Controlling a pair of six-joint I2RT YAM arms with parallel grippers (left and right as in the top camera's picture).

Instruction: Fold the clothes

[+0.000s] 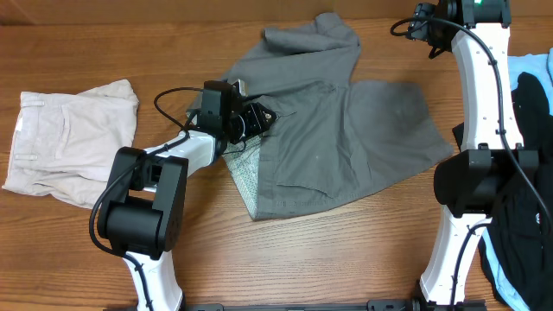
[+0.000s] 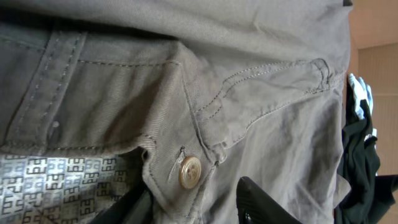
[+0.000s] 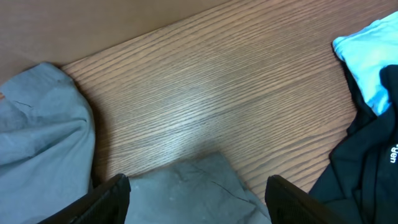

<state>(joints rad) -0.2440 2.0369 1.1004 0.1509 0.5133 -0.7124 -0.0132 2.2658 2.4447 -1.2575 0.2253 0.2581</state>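
Grey shorts (image 1: 346, 130) partly under left end effector (image 1: 264, 117)

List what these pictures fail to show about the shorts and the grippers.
- Left gripper: whether it grips the grey shorts. Overhead, its own wrist covers the fingertips; the left wrist view shows them only at its bottom edge.
- Shorts' lower layers: hidden under folds, all views.
- Black garment: the right arm and the overhead's right edge hide most of it.
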